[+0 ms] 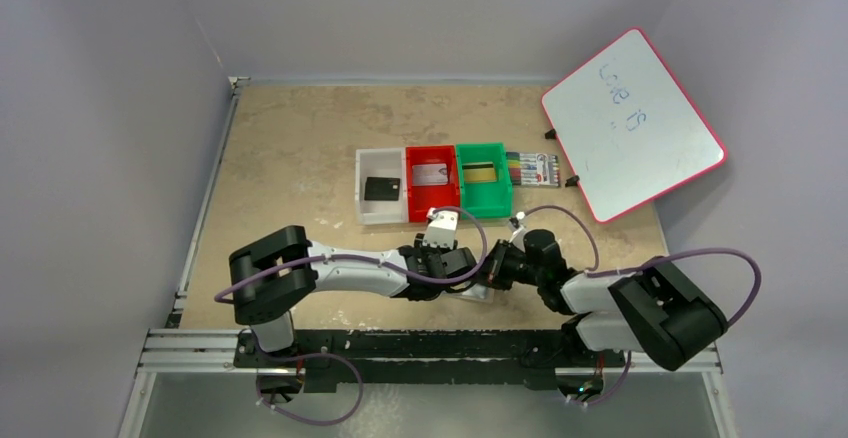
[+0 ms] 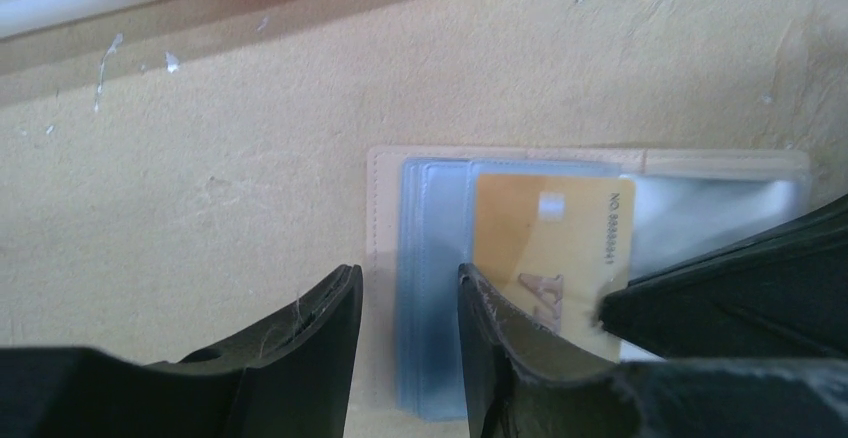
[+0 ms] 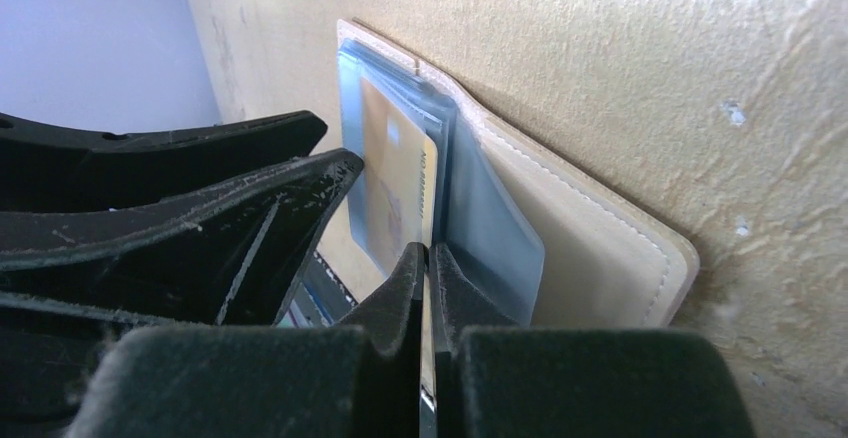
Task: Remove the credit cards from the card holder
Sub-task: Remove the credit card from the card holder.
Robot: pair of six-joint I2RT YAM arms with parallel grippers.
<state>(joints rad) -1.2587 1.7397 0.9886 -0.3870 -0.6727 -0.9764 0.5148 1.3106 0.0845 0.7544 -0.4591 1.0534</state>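
Note:
The tan card holder lies open on the table, its light-blue pockets facing up. A gold card sticks partway out of a pocket. My left gripper is open; its fingers stand over the holder's left edge and pockets. My right gripper is shut on the gold card at its edge, beside the tan cover. In the top view both grippers, left and right, meet over the holder, which is mostly hidden.
A white bin holds a black card, a red bin a pale card, a green bin a gold card. A striped marker pack and a red-rimmed whiteboard lie at the back right.

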